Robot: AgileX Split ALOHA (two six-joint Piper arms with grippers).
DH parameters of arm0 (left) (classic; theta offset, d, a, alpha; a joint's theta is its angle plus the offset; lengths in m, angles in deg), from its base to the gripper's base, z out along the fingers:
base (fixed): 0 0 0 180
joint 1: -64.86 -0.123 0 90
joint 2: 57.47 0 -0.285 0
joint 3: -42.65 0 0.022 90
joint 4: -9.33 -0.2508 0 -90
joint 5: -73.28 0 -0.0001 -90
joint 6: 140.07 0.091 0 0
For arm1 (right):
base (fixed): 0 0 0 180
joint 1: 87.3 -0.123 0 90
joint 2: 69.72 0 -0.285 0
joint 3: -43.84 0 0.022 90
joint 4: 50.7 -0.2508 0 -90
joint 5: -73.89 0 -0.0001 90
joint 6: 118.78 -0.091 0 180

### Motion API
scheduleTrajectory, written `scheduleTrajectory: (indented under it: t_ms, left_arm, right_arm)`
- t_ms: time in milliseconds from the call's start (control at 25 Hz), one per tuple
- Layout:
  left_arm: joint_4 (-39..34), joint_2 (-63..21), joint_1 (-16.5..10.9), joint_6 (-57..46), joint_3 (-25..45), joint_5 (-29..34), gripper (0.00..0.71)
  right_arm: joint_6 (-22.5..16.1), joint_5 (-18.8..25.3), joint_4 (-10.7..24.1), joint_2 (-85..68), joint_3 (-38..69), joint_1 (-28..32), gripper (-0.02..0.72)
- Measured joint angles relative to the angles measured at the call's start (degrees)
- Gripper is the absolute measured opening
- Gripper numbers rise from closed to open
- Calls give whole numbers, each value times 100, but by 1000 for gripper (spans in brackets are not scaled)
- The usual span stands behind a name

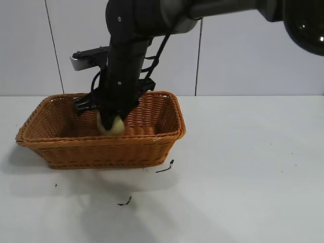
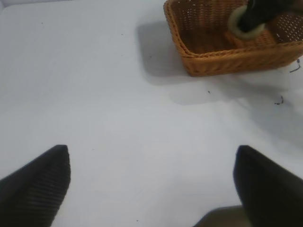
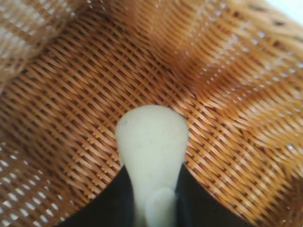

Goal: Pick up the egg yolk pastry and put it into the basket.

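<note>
Lowered inside the basket [image 1: 152,147], just above its woven floor: the egg yolk pastry [image 1: 112,126], pinched between the dark fingers of the right gripper [image 1: 110,121], seemingly so a release drops it only slightly. Parked well apart over bare table [image 2: 118,118], fingers spread and empty: the left gripper [image 2: 151,184], apparently idle for this task.

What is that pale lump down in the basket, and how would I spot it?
Find the orange-brown wicker basket on the white table. Inside it, at the right pincer of the black arm reaching down, sits the egg yolk pastry: a small, pale yellow-green doughy lump, the only light thing against the weave.
</note>
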Motion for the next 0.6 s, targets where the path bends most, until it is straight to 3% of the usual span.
scheduleTrajectory:
  t_ms: [280,600]
  left_arm:
    - [0,0,0,0,0,0,696]
    - [0,0,0,0,0,0,696]
  right_arm:
    - [-89,151,0,-584,-12,323,684]
    - [-83,571,12,-778,-12,1829,683]
